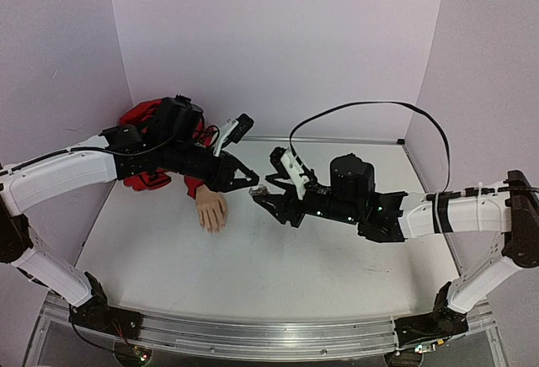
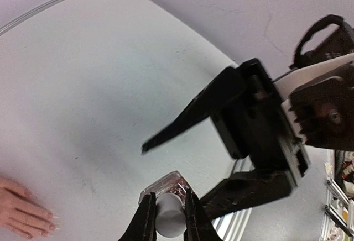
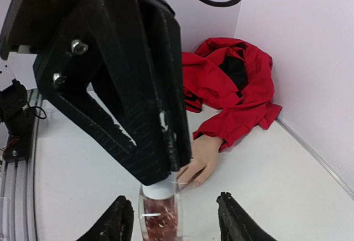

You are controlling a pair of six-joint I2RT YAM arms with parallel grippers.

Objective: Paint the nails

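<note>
Reaching in from the left and right sides of the desk [image 1: 253, 291], your two arms meet around its middle, a little left of centre. Nearest on that side lies the mannequin hand [image 1: 211, 210], flat on the desk with its fingers pointing toward the near edge. The nails [image 2: 53, 217] are at those fingertips, pale and very small, and nothing touches them.

Just to the right of the hand, your left gripper [image 1: 254, 184] has its jaws drawn in narrow on the white cap [image 2: 168, 221] of a small bottle [image 3: 160, 221]. The left wrist view shows a finger pressed on each side of that cap. The bottle has clear walls and pinkish-red contents, and it sticks out past the fingertips.

Your right gripper [image 1: 263, 195] points in from the right edge with its jaws spread wide. The bottle sits between its two fingers, and the right wrist view shows a gap on each side. You cannot tell whether the bottle's base rests on the desk.

Farther back, the red sleeve [image 1: 141, 178] bunches up toward the far left corner.
</note>
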